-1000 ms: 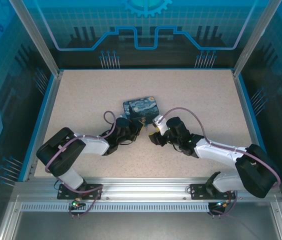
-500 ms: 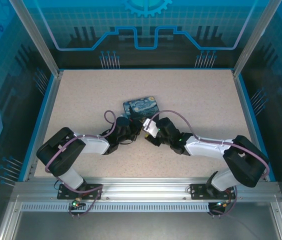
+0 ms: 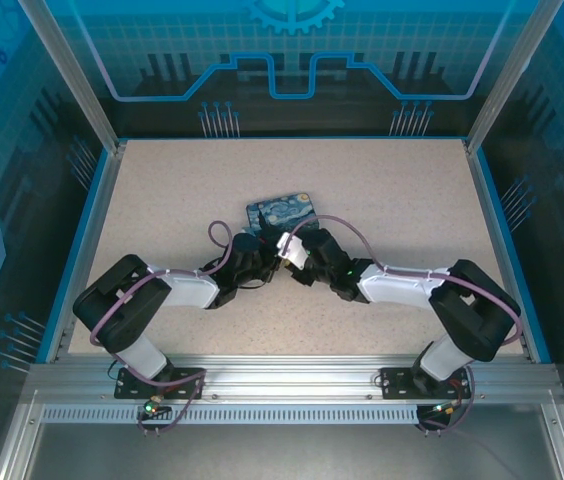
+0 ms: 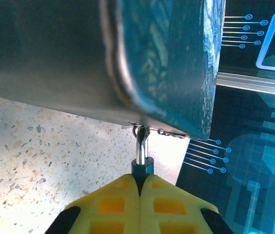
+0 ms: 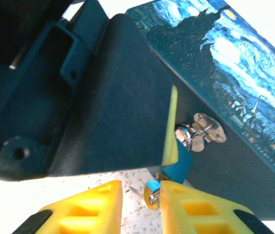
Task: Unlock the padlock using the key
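Top view: one painted tin lies mid-desk, and two arms crowd its near edge. Left wrist view: the left jaws are together, clamped on the body of one padlock. Its long axis runs straight away from them, with the shackle leading, hooked at the tin's edge. Right wrist view: the right jaws stand apart with the head of the padlock's key between them. The left arm's dark housing blocks the left side.

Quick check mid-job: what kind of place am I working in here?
Probably a lab robot cell: a speckled table fenced by aluminium posts and blue circuit-print panels, with a slotted rail along the near edge.
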